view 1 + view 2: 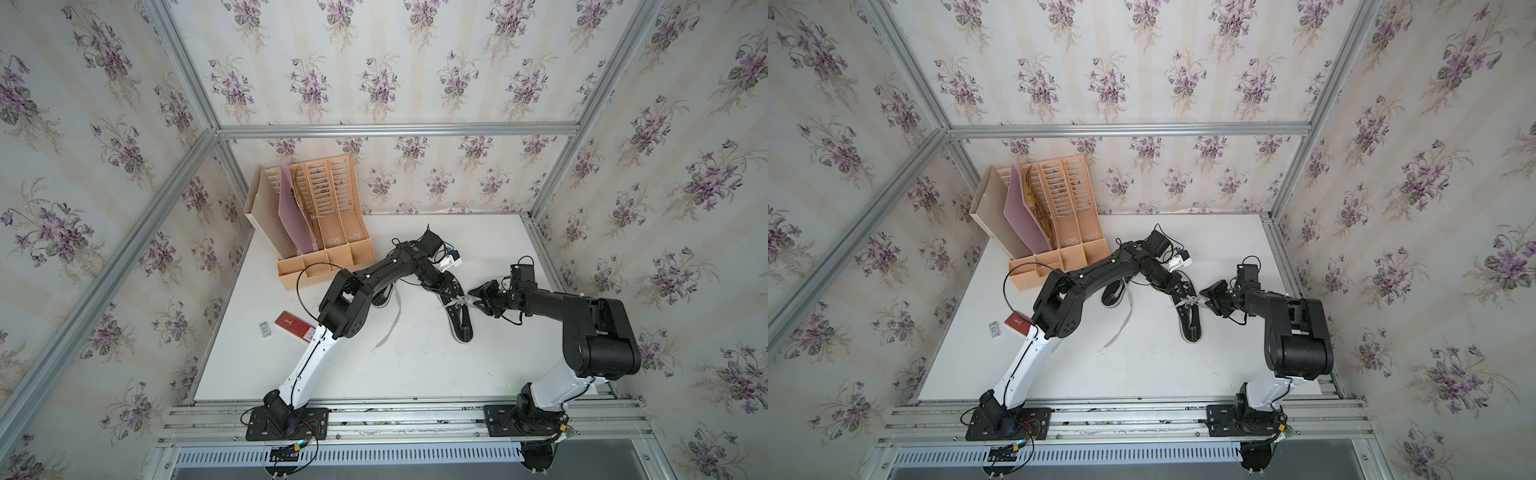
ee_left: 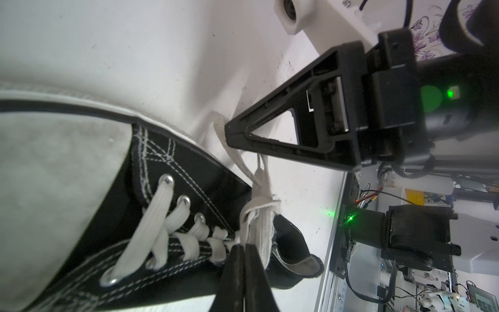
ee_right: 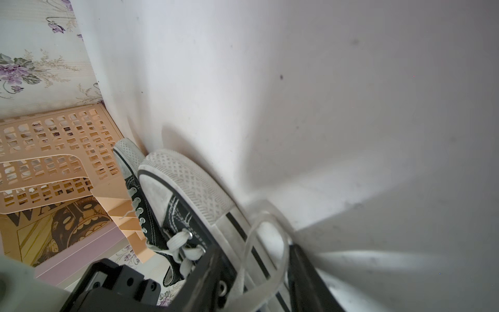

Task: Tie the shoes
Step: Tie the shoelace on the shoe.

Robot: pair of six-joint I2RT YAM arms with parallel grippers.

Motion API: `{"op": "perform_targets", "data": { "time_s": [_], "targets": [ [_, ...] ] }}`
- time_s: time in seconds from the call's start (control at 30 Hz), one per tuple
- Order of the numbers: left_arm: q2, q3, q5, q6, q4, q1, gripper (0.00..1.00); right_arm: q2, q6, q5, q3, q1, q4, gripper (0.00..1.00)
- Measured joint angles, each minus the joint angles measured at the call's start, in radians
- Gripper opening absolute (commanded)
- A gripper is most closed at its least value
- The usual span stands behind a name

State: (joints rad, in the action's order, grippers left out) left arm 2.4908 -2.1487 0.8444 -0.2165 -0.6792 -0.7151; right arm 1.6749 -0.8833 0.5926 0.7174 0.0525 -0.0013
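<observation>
A: Shoe sits mid-table, between the grippers. Left gripper is pressed together at the knot. Pinching lace? Can't tell.

B: Right gripper has its jaws apart around the lace loop. I'd close low on it, then pull outward slowly.

Probably a lab: aluminium frame, wallpapered panels.

Black canvas shoe, white-stitched, with woven cloth laces, shiny metal eyelets and a scuffed matt rubber toe cap. My right gripper is matt black plastic; my table is smooth, matt white.
</observation>
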Motion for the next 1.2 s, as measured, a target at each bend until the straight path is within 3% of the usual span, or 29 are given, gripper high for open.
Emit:
{"op": "perform_targets", "data": {
  "time_s": [0.1,0.13,0.6,1.2],
  "targets": [
    [-0.02,0.03,0.0,0.0,0.012,0.005,0.01,0.01,0.002,-0.009,0.012,0.0,-0.008,0.03],
    [-0.028,0.041,0.0,0.0,0.019,0.006,0.01,0.008,0.005,-0.011,0.018,0.0,-0.013,0.0],
    [-0.166,0.276,-0.003,-0.005,0.126,0.048,0.0,-0.109,0.125,-0.154,0.125,-0.006,-0.158,0.0],
    [-0.202,0.372,-0.032,-0.039,0.176,0.069,0.0,-0.107,0.203,-0.306,0.183,-0.006,-0.295,0.0]
  ]
}}
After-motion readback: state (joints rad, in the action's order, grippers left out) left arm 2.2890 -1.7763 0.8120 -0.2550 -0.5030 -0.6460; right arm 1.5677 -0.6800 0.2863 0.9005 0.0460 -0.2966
